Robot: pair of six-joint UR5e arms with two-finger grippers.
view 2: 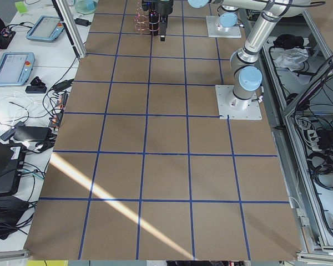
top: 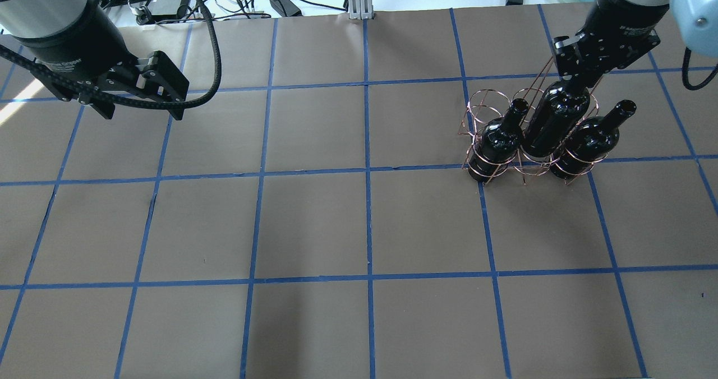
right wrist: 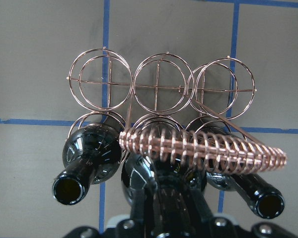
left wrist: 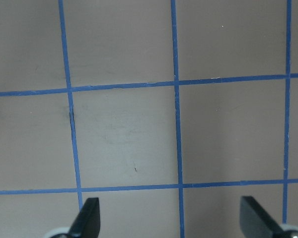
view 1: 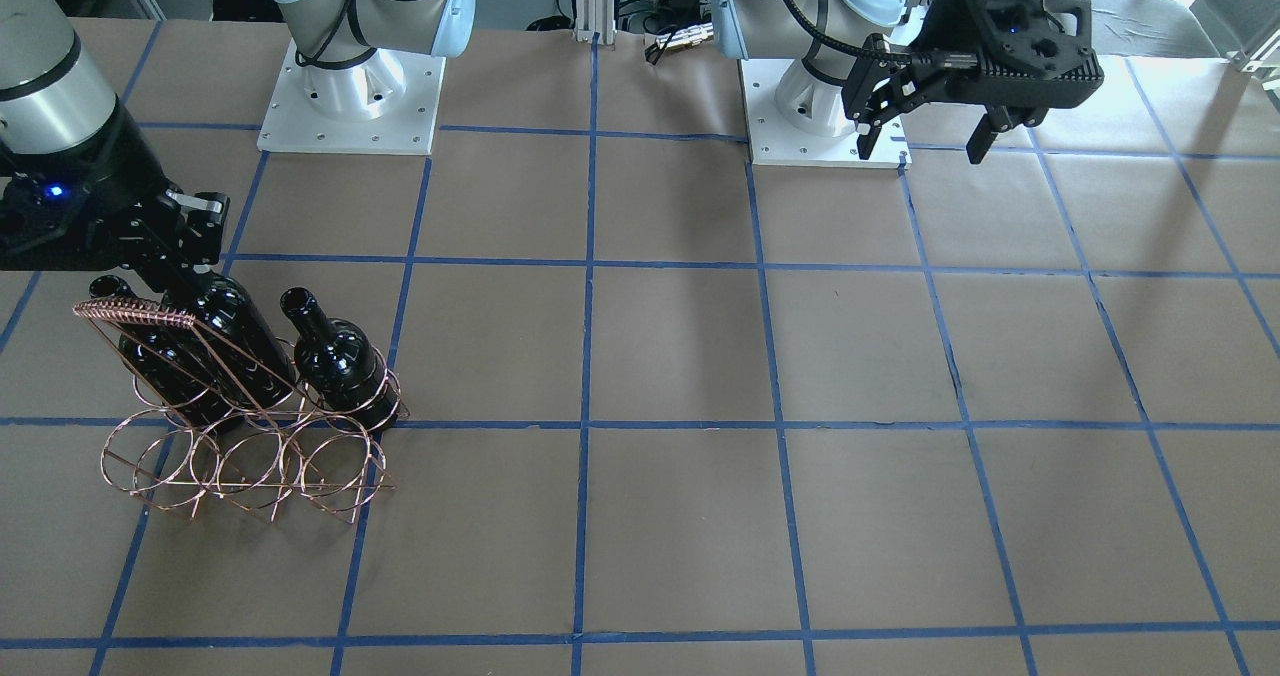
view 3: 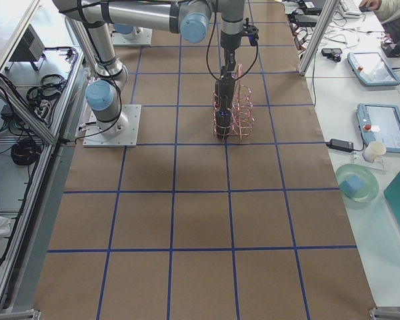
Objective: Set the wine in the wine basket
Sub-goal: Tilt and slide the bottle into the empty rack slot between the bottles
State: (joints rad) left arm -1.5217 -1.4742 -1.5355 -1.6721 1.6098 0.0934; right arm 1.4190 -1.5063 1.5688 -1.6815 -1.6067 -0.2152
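Observation:
The copper wire wine basket [top: 483, 105] stands at the table's right side; it also shows in the front view [view 1: 250, 471] and the right wrist view [right wrist: 158, 88]. Three black wine bottles stand in its row nearer the robot. My right gripper [top: 578, 75] is shut on the neck of the middle bottle [top: 555, 122], which stands in the middle ring; I cannot tell whether its base rests on the table. The two outer bottles [top: 498, 139] [top: 588, 139] stand free in their rings. The far row of rings is empty. My left gripper [top: 143, 105] is open and empty, far off on the left.
The basket's wire-wrapped handle [right wrist: 203, 148] arches right beside my right gripper [right wrist: 164, 213] and the bottle necks. The table is brown paper with a blue tape grid. The arm bases [view 1: 350, 86] stand at the robot's edge. The left wrist view shows only table below the open fingers [left wrist: 89, 218].

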